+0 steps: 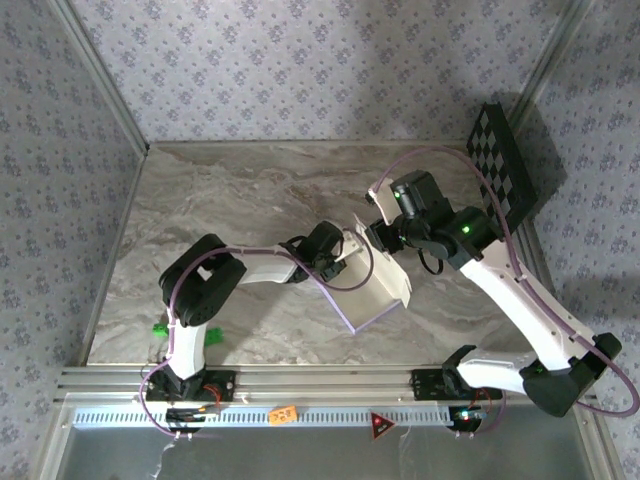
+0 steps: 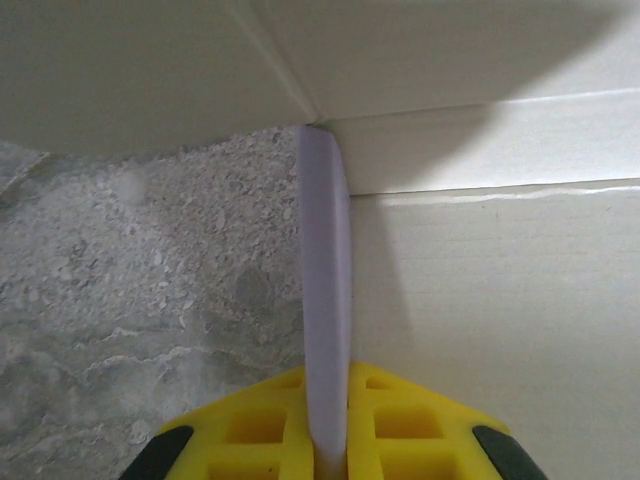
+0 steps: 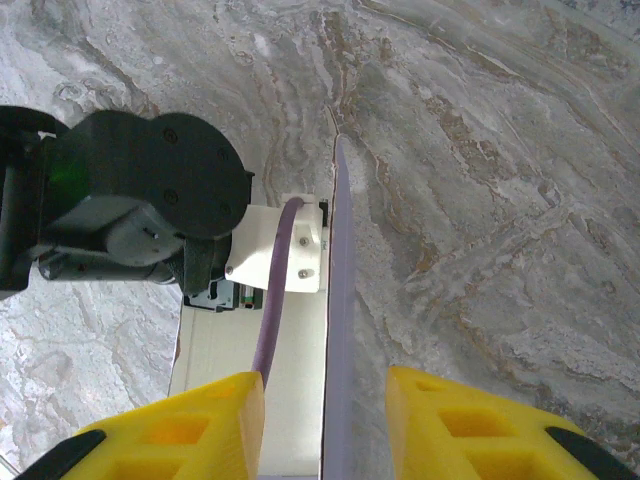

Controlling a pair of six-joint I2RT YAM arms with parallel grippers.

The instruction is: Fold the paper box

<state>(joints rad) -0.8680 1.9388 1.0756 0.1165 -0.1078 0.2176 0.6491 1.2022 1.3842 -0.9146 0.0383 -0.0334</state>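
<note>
The partly folded paper box (image 1: 375, 285), thin cream-and-lavender card, sits mid-way across the grey marble-patterned tabletop (image 1: 230, 190). The left gripper (image 2: 328, 440) is clamped on an upright lavender flap. The right gripper (image 3: 322, 380) stands open, with a flap edge between its separated fingers.

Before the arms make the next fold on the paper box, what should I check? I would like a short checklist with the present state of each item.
1. Left gripper shut on a lavender flap of the paper box: ok.
2. Right gripper has the card's edge between its fingers: ok.
3. Right gripper closed on that edge: not ok, the jaws stand open.
4. Purple cable apart from the right gripper's left finger: not ok, it runs close beside it.
5. Box base flat on the table: cannot tell.
</note>
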